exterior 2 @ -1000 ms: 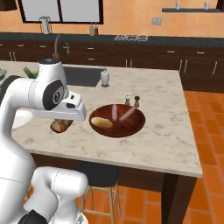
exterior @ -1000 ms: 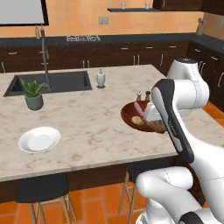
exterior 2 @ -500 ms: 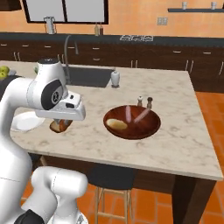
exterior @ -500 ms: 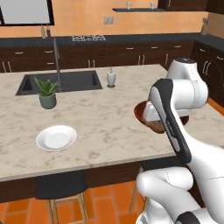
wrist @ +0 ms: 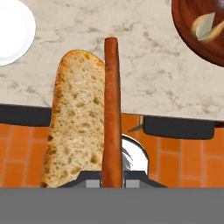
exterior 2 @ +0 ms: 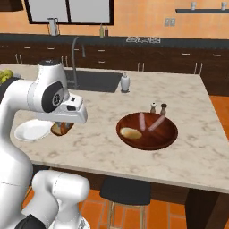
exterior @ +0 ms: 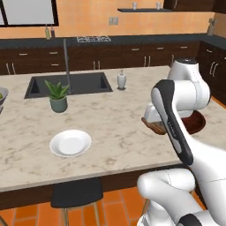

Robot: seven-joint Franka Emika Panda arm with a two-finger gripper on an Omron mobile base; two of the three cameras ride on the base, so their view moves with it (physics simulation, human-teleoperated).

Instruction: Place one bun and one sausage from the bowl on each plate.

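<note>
Gripper (wrist: 113,177) clamped on 1 bun (wrist: 112,109), with its cut face showing on the hand-view left. White plate (wrist: 13,28) sits ahead-left of the hand; bowl (wrist: 199,35), 1 bun inside, ahead-right.

The table (exterior: 106,119) is viewed forward-down from behind-left and behind-right; both share the bowl (exterior 2: 147,132). Close hand view is aimed along the end effector (wrist: 112,175).

The arm (exterior: 176,110) was glossy white, built of thick rounded segments, with a dark band running along the curved link and a dark cap on the top joint. A round dark disc marked one joint housing. The wrist block was boxy and white.
</note>
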